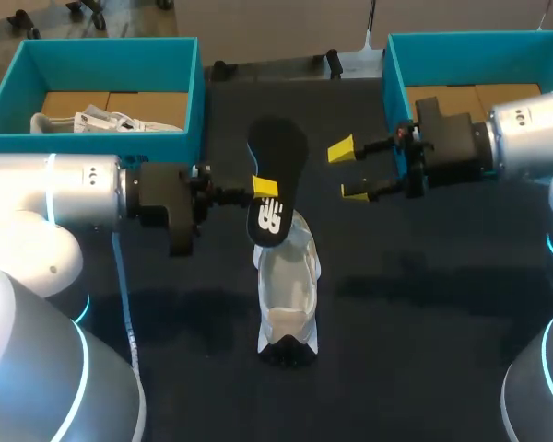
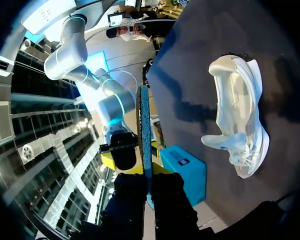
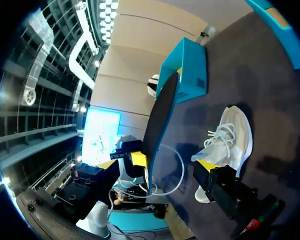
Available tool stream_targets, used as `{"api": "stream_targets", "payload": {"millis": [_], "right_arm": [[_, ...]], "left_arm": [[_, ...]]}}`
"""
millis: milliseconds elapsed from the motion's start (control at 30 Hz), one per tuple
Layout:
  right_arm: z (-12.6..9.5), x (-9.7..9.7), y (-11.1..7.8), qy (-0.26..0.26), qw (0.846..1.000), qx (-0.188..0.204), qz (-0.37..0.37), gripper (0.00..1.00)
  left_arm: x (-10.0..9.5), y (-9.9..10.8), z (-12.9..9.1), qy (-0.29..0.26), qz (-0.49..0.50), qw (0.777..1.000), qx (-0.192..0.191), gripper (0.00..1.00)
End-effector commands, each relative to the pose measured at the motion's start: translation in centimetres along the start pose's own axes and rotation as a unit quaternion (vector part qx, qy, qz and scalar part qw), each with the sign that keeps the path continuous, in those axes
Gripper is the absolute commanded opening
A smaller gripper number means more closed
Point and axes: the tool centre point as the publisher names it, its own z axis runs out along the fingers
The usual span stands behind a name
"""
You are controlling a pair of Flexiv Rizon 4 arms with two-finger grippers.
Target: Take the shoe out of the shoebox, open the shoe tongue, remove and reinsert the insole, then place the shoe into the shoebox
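My left gripper (image 1: pixel 263 189) is shut on a black insole (image 1: pixel 278 175) and holds it up above the toe end of a white shoe (image 1: pixel 288 295), which lies on the dark table. In the left wrist view the insole (image 2: pixel 145 125) shows edge-on, clamped between my fingers, with the shoe (image 2: pixel 237 115) off to one side. My right gripper (image 1: pixel 348 170) hangs open just right of the insole, clear of it, with nothing between its yellow tips. Seen from the right wrist, the insole (image 3: pixel 161 117) stands ahead of my finger (image 3: pixel 225 190), beside the shoe (image 3: pixel 225 140).
A teal shoebox (image 1: pixel 189 87) at the back left holds a second white shoe (image 1: pixel 101 120). Another teal shoebox (image 1: pixel 396 64) stands at the back right, behind my right arm. Bare dark table (image 1: pixel 424 313) stretches right of the shoe.
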Motion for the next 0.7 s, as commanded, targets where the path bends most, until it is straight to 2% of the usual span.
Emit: {"api": "stream_targets", "payload": {"millis": [33, 333, 700], "right_arm": [[2.9, -0.9, 1.5, 0.010, 1.000, 0.006, 0.005, 1.00], [5.7, -1.7, 2.2, 0.045, 0.999, 0.007, 0.029, 1.00], [7.3, -0.6, 2.5, 0.079, 0.996, 0.008, 0.042, 1.00]], "left_arm": [[0.0, -0.1, 0.1, 0.001, 0.001, 1.000, -0.002, 0.00], [0.0, -0.1, 0.1, 0.001, 0.001, 1.000, -0.002, 0.00], [0.0, -0.1, 0.1, 0.001, 0.001, 1.000, -0.002, 0.00]]}}
